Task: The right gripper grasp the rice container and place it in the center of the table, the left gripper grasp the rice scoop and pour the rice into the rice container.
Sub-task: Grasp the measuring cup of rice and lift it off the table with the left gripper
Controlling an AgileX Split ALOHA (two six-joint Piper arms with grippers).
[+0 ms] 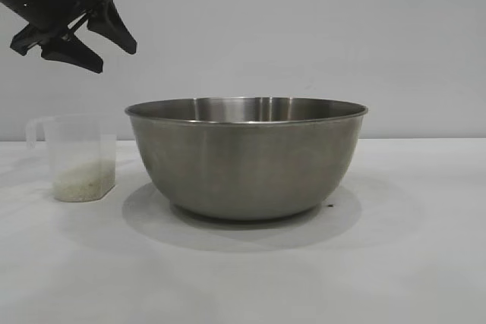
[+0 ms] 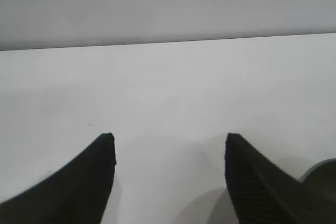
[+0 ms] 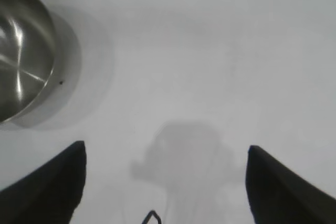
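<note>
Nearest the exterior camera, the rice container [image 1: 247, 158] is sitting at the middle of the white tabletop [image 1: 410, 263], upright, with nothing gripping it. At about ten o'clock from it, the left pincer [image 1: 89, 42] is hanging in the air above the rice scoop [image 1: 79, 158], its two tapered fingers spread and pinching nothing; in its own wrist view those fingers are framing bare tabletop, with a sliver of the steel rim at the edge. Outward from that pincer, the scoop is standing just beside the bowl at its nine o'clock, apart from it, with the rice [image 1: 83, 183] lying as a shallow layer in its bottom and its loop handle turned away from the bowl. The right pincer [image 3: 167, 153] is showing only in its wrist view, spread wide over empty tabletop, clear of the bowl. The scoop is looking light, thin-walled and slick, so it is likely to skid or tip under a glancing touch; taking hold across the wall near the rim or at the handle seems safest, keeping it level until over the bowl. The bowl seems stiff and stable enough to receive the pour.
</note>
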